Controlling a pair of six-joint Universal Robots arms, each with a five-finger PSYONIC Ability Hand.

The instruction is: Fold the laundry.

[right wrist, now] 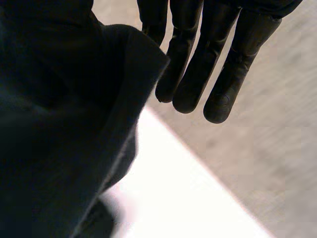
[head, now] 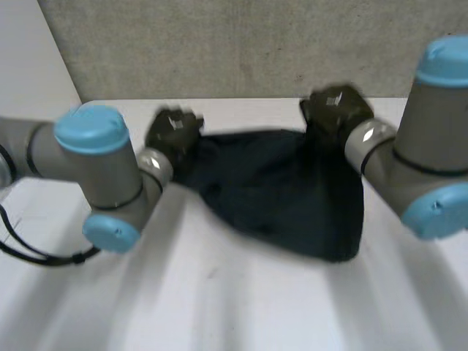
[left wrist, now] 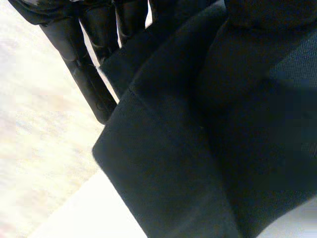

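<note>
Judging by how things lie, the white surface [head: 219, 307] offers plenty of room, so the risk sits with the dark cloth [head: 285, 190]. It is strung between the two hands near the far edge, its top hem drawn fairly straight while the body sags toward the near right corner in a lopsided pouch. That bunching is the first danger: laid down as it hangs, the cloth would likely trap creases and doubled layers, and any fold made over them would come out crooked. The left arm [head: 88, 168] and right arm [head: 431, 124] reach in from opposite sides, and if one travels faster or further than the other, the hem could skew or be pulled out of a hold. The left hand [head: 172, 135] has the hem's left end and the right hand [head: 335, 110] its right end. Each seems to nip only a narrow margin of cloth against the thumb, with the left fingers [left wrist: 86, 74] and the right fingers [right wrist: 190, 74] held straight and mostly bare beside it. So thin a bite could slip under a sharp tug, dropping a corner.
</note>
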